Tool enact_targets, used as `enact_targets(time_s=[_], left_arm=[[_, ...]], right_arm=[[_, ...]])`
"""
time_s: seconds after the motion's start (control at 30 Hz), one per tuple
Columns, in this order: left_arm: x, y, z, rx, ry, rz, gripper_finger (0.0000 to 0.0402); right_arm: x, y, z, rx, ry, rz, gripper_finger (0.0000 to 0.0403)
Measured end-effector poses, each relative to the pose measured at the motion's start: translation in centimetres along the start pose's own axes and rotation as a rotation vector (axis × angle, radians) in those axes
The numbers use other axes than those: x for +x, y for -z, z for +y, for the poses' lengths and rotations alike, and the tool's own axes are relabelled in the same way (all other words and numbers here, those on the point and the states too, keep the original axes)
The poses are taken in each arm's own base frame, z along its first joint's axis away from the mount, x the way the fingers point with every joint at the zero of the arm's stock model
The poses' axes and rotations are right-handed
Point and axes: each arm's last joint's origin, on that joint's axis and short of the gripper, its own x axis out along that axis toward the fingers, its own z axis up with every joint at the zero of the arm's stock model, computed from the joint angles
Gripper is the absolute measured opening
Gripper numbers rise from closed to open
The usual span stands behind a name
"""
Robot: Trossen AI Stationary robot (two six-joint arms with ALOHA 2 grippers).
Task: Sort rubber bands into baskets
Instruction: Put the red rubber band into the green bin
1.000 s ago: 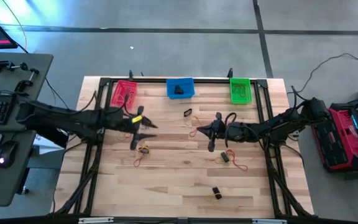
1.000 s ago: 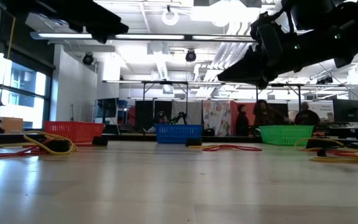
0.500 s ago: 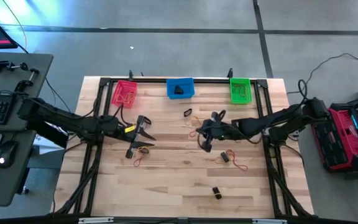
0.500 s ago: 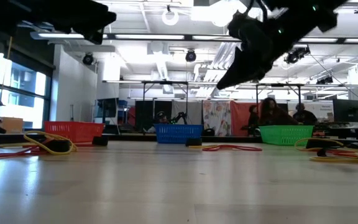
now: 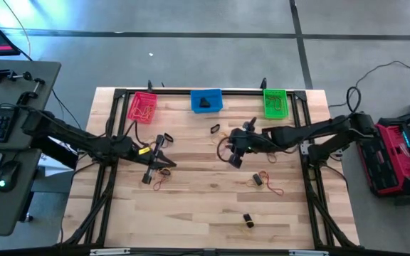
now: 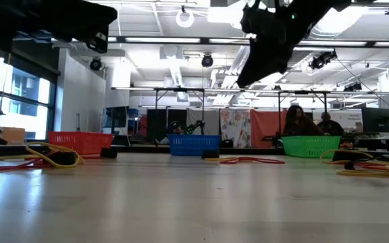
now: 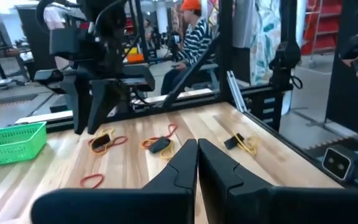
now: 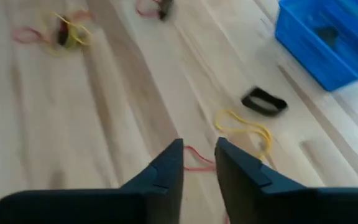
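The worktop (image 5: 212,206) is a pale wooden slab with three mesh baskets in a row along its far edge: the red-pink basket (image 5: 142,107) at the left, the blue basket (image 5: 206,100) in the middle and the green basket (image 5: 275,103) at the right.

The left gripper (image 5: 156,158) hangs over the left half of the worktop, nearer than the red-pink basket, above a small tangle of yellow and red bands (image 5: 164,171). Its jaws are pressed together; in the left wrist view the two dark fingers (image 7: 180,163) meet with no band visible between them.

The right gripper (image 5: 238,155) is over the middle of the worktop, nearer than the blue basket. Its jaws stand a little apart, with a narrow gap showing in the right wrist view. A red band (image 8: 194,159) lies on the wood just beyond the fingertips; whether the jaws touch it is hard to tell.

Nearby lie a yellow band (image 8: 244,129) and a black band (image 8: 263,101), the black one closer to the blue basket. More bands (image 5: 265,178) lie at the right, and a black-and-yellow pair (image 5: 248,220) sits toward the near edge.
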Motion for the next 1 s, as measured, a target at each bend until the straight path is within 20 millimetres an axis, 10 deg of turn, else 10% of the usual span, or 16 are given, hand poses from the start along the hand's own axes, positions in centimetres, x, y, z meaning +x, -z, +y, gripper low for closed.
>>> enact_targets(time_s=[0.5, 1.0], left_arm=[[0.8, 1.0, -0.2, -0.022, 0.004, 0.041, 0.0000], [0.9, 1.2, -0.2, -0.021, 0.005, 0.052, 0.0000]], right_arm=[[7.1, 3.0, -4.3, -0.128, 0.060, 0.378, 0.0204], [10.3, 4.0, -6.5, -0.178, -0.024, 0.442, 0.0214]])
